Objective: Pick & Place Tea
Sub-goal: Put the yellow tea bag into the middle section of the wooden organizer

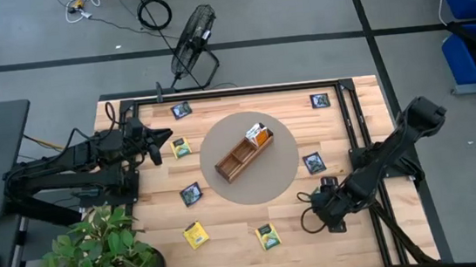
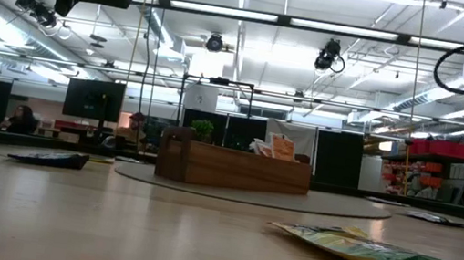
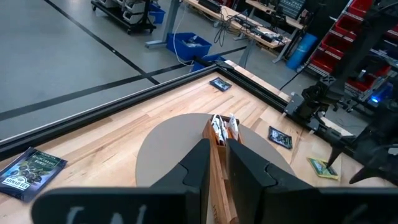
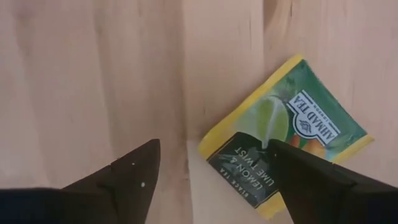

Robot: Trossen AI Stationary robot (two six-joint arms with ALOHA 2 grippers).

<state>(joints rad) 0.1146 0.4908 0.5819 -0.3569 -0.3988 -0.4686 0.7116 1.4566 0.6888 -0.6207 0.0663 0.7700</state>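
Right hand (image 4: 211, 180) low over the tabletop (image 4: 93, 74), fingers spread wide, straddling a corner of the yellow-green tea packet (image 4: 292, 124). Packet flat, diagonal to the plank seams. Left hand (image 3: 214, 168) raised, fingers nearly together, empty, aimed at tray (image 3: 217, 134).

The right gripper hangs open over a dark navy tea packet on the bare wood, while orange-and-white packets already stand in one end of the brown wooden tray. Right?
Not quite. The packet under the right gripper is a yellow-and-green lemon-lime tea packet, not navy, as the right wrist view shows. The rest holds: orange-and-white packets, brown wooden tray.
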